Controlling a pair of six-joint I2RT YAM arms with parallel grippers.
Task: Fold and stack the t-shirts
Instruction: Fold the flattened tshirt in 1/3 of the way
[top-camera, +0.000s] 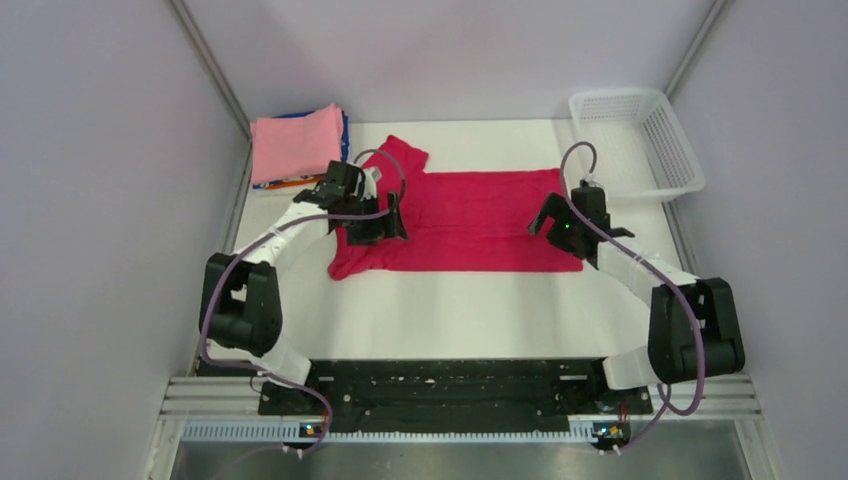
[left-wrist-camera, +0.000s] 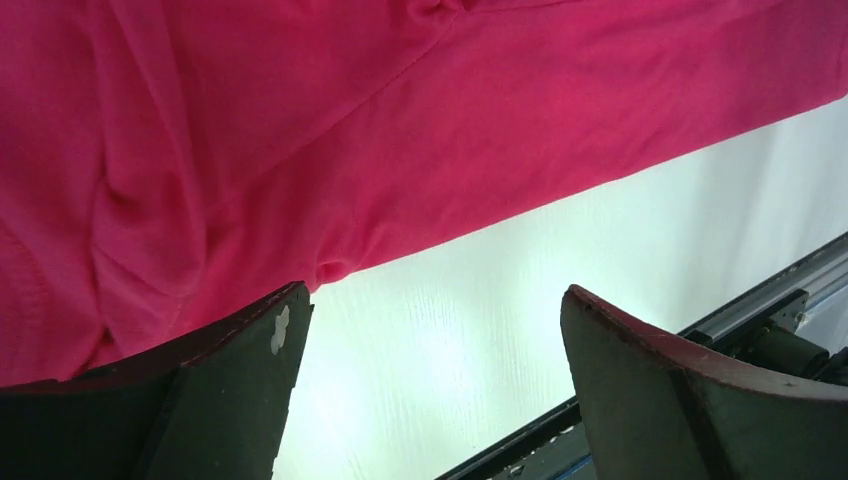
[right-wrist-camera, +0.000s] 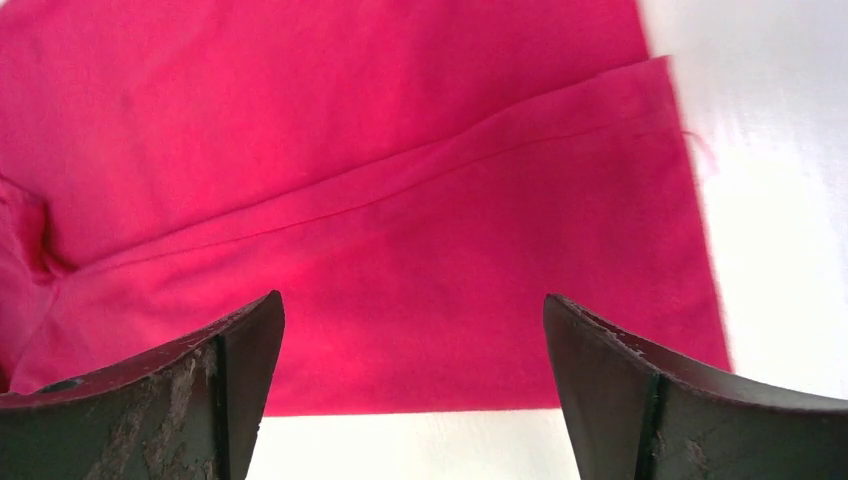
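One white table (top-camera: 450, 310) carries the crimson-red t-shirt (top-camera: 470, 215), lying flat at its middle with one long flap seemingly folded over, so folding is in hand. The pink t-shirt (top-camera: 297, 143) lies folded on others at the far left corner. The left gripper (left-wrist-camera: 435, 300) and right gripper (right-wrist-camera: 415, 305) hover spread, pinching nothing; next, I think, each must pinch the far edge.

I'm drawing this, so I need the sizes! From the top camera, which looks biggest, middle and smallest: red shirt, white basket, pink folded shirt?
1. Red shirt, spread flat: clearly the largest.
2. White basket: next.
3. Pink folded shirt: smallest, only about half the basket's size.
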